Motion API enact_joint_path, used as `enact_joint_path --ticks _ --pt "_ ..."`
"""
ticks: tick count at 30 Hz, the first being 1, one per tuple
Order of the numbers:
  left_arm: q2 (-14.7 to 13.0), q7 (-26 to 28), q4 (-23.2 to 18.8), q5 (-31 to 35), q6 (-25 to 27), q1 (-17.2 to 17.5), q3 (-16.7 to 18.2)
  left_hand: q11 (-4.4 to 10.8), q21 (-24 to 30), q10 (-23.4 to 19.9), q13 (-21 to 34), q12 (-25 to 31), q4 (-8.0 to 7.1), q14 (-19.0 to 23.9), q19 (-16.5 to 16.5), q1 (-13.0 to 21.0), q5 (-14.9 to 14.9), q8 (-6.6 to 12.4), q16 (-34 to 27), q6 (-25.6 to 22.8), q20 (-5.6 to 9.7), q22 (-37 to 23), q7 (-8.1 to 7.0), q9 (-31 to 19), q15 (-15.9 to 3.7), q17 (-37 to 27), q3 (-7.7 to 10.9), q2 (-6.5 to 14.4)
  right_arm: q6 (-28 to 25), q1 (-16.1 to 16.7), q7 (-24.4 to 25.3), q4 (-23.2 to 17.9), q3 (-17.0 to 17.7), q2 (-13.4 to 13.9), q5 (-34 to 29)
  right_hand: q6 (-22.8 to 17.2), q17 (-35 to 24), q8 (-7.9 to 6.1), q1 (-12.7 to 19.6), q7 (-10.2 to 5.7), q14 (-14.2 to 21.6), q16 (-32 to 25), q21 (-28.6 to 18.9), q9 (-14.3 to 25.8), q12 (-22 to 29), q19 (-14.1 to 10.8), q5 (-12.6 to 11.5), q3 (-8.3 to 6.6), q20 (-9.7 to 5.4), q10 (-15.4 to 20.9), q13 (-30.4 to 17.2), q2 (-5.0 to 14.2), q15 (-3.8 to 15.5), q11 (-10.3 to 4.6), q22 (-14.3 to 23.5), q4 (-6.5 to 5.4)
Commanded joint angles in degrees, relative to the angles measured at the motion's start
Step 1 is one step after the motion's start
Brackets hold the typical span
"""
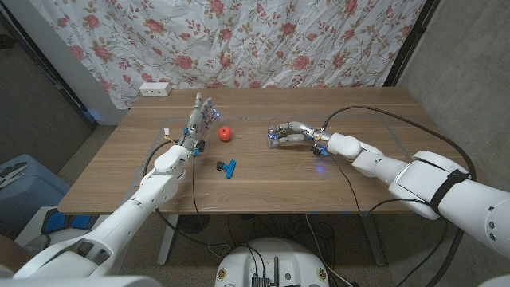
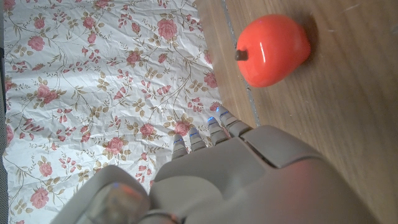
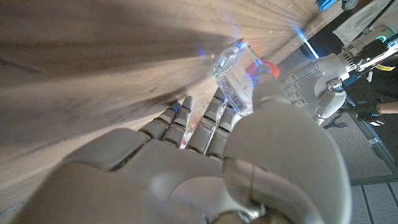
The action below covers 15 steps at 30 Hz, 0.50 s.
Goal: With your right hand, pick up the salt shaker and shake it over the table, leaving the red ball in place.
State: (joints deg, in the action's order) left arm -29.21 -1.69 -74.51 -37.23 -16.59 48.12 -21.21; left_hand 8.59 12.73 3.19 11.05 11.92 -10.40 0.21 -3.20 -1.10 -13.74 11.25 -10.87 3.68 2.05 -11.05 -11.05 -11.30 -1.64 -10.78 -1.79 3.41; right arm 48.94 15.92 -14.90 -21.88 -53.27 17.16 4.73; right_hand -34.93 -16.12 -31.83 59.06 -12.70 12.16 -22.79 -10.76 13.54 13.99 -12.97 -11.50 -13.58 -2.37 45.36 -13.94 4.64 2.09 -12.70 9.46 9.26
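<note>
My right hand (image 1: 290, 133) is closed around the clear salt shaker (image 1: 274, 138) near the middle of the table. In the right wrist view the shaker (image 3: 238, 78) sits between the thumb and the fingers (image 3: 214, 121), close over the wood. Whether it touches the table I cannot tell. The red ball (image 1: 226, 133) rests on the table to the left of the shaker, apart from both hands. It appears large in the left wrist view (image 2: 272, 50), with a small dark stem. My left hand (image 1: 201, 118) stands beside the ball, fingers apart and pointing away, holding nothing.
A small blue object (image 1: 227, 167) lies on the table nearer to me than the ball. A white power strip (image 1: 155, 89) sits on the table's far left corner, in front of the flowered curtain (image 1: 239, 40). A black cable (image 1: 374, 112) loops over the table's right side.
</note>
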Motion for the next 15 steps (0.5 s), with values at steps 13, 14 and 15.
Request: enact_joint_path --ticks 13,14,15 --pt "-0.02 0.00 -0.03 -0.01 0.00 0.03 0.01 0.37 0.26 -0.11 0.21 0.22 -0.28 0.09 -0.47 -0.02 -0.38 0.24 -0.29 -0.05 1.35 -0.27 -0.36 -0.35 -6.07 -0.34 -0.06 5.81 2.21 0.45 -0.85 -0.50 2.22 0.25 1.56 -1.91 -0.65 -1.19 -0.89 -0.04 1.13 -0.90 -0.25 0.58 0.58 -0.04 0.40 0.76 -0.58 2.07 -0.77 0.39 7.96 0.03 0.25 -0.80" --pt "-0.02 0.00 -0.03 -0.01 0.00 0.03 0.01 0.32 0.27 -0.10 0.21 0.21 -0.28 0.09 -0.50 -0.02 -0.38 0.26 -0.29 -0.09 1.37 -0.27 -0.37 -0.35 -6.10 -0.34 -0.06 5.81 2.60 0.52 -0.74 -0.62 2.32 0.35 1.49 -2.05 -0.69 -1.29 -1.03 -0.04 1.19 -0.95 -0.26 0.62 0.60 -0.08 0.40 0.82 -0.55 2.19 -0.82 0.40 7.93 0.03 0.26 -0.86" --pt "-0.02 0.00 -0.03 0.00 0.00 0.03 0.01 0.33 0.26 -0.11 0.21 0.21 -0.28 0.08 -0.47 -0.02 -0.38 0.26 -0.29 -0.09 1.35 -0.27 -0.37 -0.35 -6.06 -0.34 -0.06 5.81 2.97 0.62 -0.65 -0.76 2.46 0.44 1.47 -2.12 -0.71 -1.34 -1.12 -0.04 1.22 -0.97 -0.26 0.63 0.61 -0.09 0.41 0.86 -0.54 2.26 -0.85 0.41 7.91 0.04 0.26 -0.90"
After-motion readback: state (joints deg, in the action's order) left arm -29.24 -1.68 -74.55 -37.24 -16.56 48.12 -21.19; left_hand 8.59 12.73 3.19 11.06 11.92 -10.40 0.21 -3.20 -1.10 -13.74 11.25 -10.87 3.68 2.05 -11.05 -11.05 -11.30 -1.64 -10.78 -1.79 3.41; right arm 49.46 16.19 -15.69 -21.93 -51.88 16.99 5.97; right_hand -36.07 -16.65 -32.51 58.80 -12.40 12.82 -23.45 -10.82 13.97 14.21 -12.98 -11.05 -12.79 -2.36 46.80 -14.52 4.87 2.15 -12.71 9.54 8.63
